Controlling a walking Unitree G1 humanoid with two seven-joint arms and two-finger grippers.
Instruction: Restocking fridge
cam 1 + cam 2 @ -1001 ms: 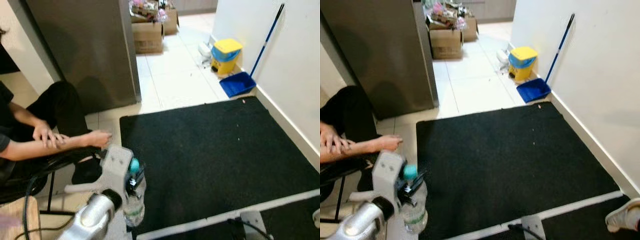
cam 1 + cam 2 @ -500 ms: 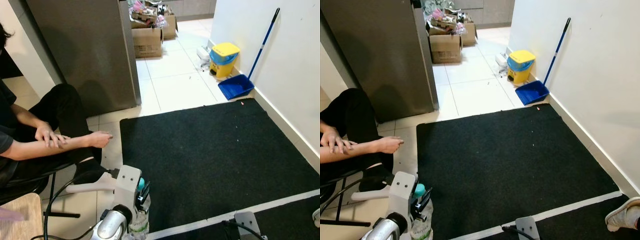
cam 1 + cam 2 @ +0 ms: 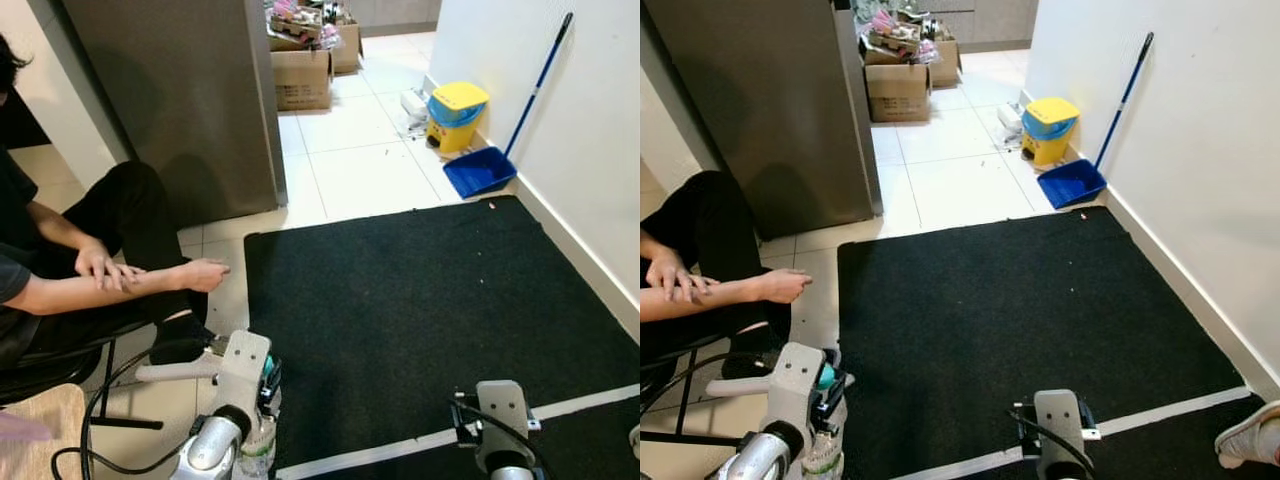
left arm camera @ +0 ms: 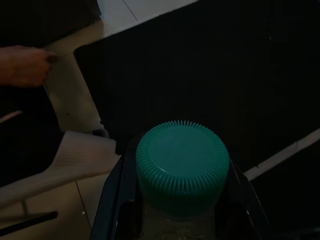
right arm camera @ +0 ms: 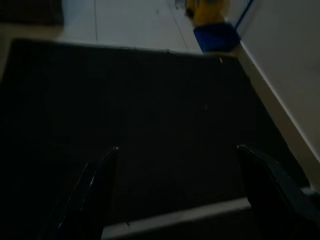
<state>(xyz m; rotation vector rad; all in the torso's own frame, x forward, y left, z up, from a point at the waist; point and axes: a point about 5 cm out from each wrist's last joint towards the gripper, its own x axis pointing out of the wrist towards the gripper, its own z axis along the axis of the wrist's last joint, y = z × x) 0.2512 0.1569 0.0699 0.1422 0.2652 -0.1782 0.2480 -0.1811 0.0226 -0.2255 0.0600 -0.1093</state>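
My left gripper (image 3: pixel 266 385) is shut on a clear plastic bottle (image 3: pixel 256 448) with a teal cap (image 4: pixel 182 166), held low at the bottom left over the floor tiles. In the left wrist view the black fingers (image 4: pixel 114 200) sit on both sides of the bottle's neck. My right gripper (image 5: pixel 177 152) is open with nothing between its fingers (image 5: pixel 102 172), pointing over the black mat (image 3: pixel 430 290). The grey fridge (image 3: pixel 170 95) stands shut at the far left, beyond the mat.
A person sits on a chair at the left, one hand (image 3: pixel 205 273) stretched out near my left arm. Cardboard boxes (image 3: pixel 302 75), a yellow bin (image 3: pixel 455 115) and a blue dustpan with broom (image 3: pixel 480 170) stand along the tiled passage. A white wall runs along the right.
The camera has shifted. My left arm with the bottle has dropped lower in the picture, and my right wrist has come up into the bottom edge.
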